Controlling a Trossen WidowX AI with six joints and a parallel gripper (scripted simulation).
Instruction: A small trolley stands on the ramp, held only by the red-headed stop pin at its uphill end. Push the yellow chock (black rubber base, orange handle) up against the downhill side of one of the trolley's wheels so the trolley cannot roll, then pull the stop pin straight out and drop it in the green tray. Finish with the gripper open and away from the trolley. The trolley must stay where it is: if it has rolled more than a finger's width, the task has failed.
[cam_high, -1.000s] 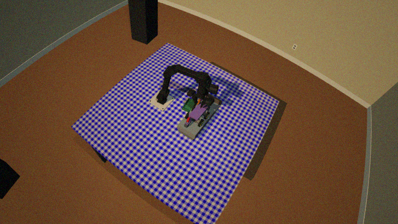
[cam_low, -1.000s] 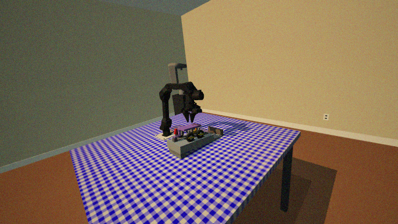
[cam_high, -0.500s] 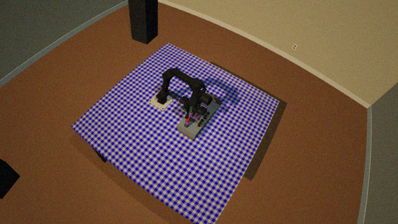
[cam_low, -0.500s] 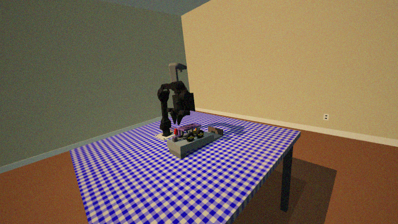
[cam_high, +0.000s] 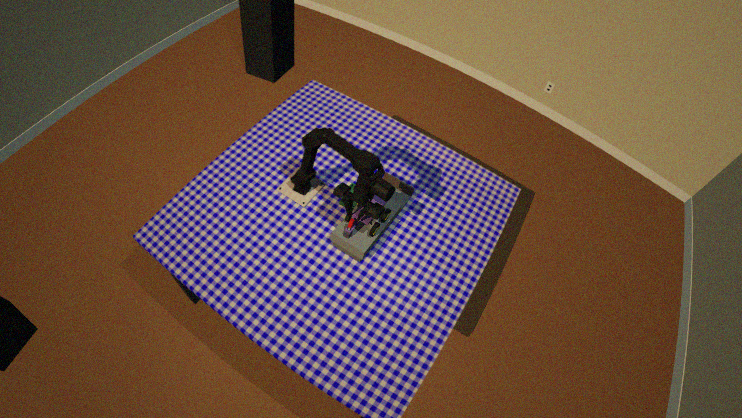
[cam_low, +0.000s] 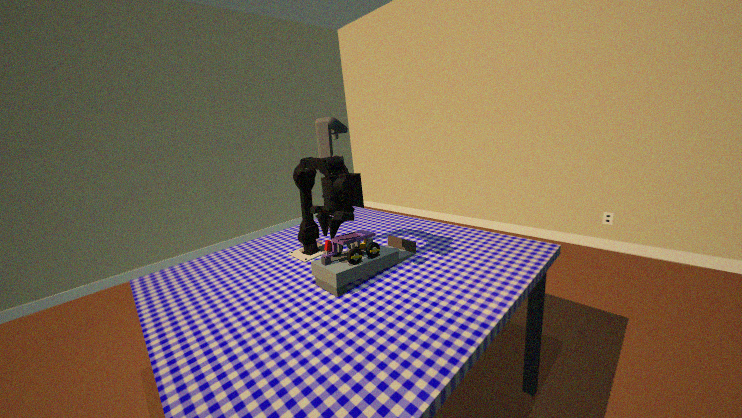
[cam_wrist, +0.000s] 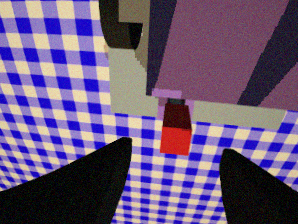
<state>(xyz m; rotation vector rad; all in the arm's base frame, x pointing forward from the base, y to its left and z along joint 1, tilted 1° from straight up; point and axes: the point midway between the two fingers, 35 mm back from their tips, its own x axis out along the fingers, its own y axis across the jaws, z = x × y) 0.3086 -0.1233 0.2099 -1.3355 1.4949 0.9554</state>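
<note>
The trolley (cam_low: 353, 238) (cam_wrist: 215, 55), with a purple deck and black wheels with yellow hubs, stands on the grey ramp (cam_high: 363, 245) (cam_low: 357, 275) (cam_wrist: 131, 90). The red-headed stop pin (cam_high: 351, 223) (cam_low: 327, 245) (cam_wrist: 175, 137) stands upright at the trolley's uphill end. My gripper (cam_low: 329, 234) (cam_wrist: 176, 152) is open and empty, pointing down above the pin. In the wrist view the red head shows between the fingertips, with a gap on both sides. The green tray (cam_high: 353, 187) is mostly hidden behind the arm. The chock cannot be made out in any view.
The trolley's deck is close beside the fingers, at the top of the wrist view. A brownish block (cam_low: 402, 243) stands at the ramp's low end. The arm's pale base plate (cam_high: 298, 196) lies on the checked cloth beside the ramp.
</note>
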